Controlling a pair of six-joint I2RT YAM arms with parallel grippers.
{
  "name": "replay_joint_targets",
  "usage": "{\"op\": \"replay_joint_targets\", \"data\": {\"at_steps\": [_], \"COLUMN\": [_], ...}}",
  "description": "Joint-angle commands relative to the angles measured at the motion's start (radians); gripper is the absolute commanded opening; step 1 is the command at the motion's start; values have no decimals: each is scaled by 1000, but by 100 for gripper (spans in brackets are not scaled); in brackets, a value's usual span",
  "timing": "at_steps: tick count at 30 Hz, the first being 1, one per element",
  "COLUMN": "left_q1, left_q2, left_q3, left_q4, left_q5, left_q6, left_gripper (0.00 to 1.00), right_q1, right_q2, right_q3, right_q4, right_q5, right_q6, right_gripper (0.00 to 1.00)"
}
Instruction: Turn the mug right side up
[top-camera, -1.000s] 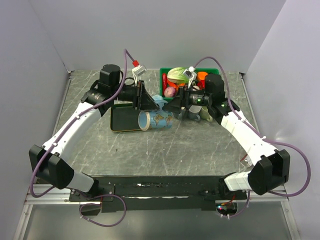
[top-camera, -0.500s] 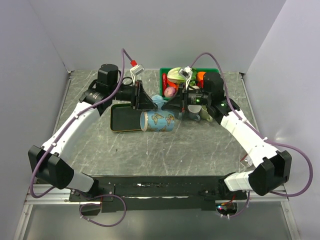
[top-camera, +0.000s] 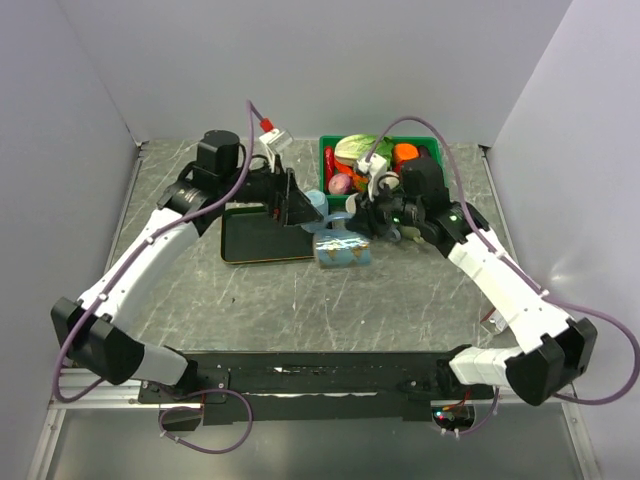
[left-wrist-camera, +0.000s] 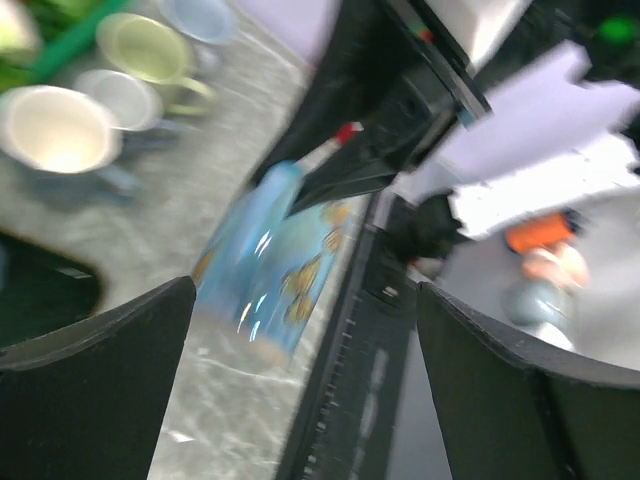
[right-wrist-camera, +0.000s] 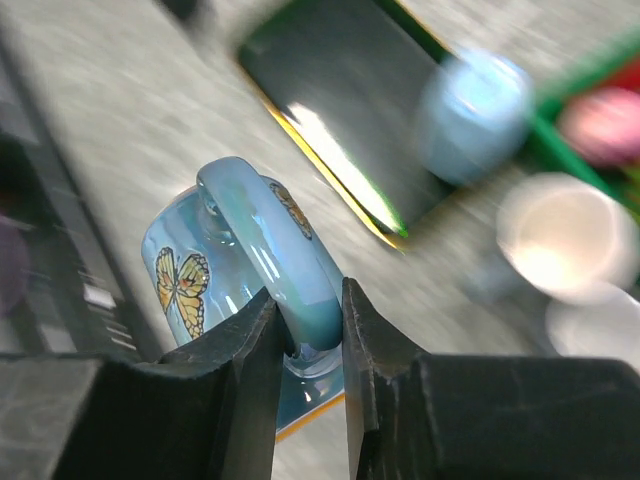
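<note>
The light blue butterfly mug (top-camera: 342, 250) is on its side just right of the black tray, and whether it touches the table I cannot tell. My right gripper (top-camera: 362, 224) is shut on its handle (right-wrist-camera: 290, 275), which is pinched between both fingers, with the mug body (right-wrist-camera: 195, 275) hanging beyond them. My left gripper (top-camera: 300, 207) stands wide open just left of the mug, holding nothing. In the left wrist view the mug (left-wrist-camera: 262, 268) shows blurred between the spread fingers (left-wrist-camera: 110, 380), with the right arm's black gripper on its far side.
A black tray (top-camera: 255, 238) lies under the left gripper. A green basket (top-camera: 328, 150) of toy food stands at the back. Other mugs (top-camera: 400, 232) cluster beneath the right wrist: a cream one (left-wrist-camera: 58, 130), a green one (left-wrist-camera: 150, 50) and a blue one (right-wrist-camera: 475, 100).
The left gripper has let go of the mug and opened wide. The right gripper has closed on the handle and carried the mug right and nearer, off the tray's edge.
</note>
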Motion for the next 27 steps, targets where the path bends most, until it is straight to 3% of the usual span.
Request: {"op": "replay_joint_targets", "data": {"at_steps": [1,5,11,19,27], "left_q1": [7,27,39,43,50], "left_q2": [-122,-176,-191,-171,-163], "left_q3": [-1,-30,-36,-35,-78], "left_q4": [16,51,71,97,182], "left_q5": [-196,-270,-336,-382,-348], "left_q6": [62,45,16,-19,-71], "left_gripper": [96,96,96,96,96], "right_q1": [8,60,109,92,-38], "right_q2": [-94,-88,-70,-91,-128], "right_q3": [32,31,-53,-307,-506], "right_q4": [-119,-225,-251,-31,212], "right_q5": [270,490,742,1044,1095], "right_q6": [-279,-400,-531,-788,-1017], "right_gripper": [0,0,0,0,0]}}
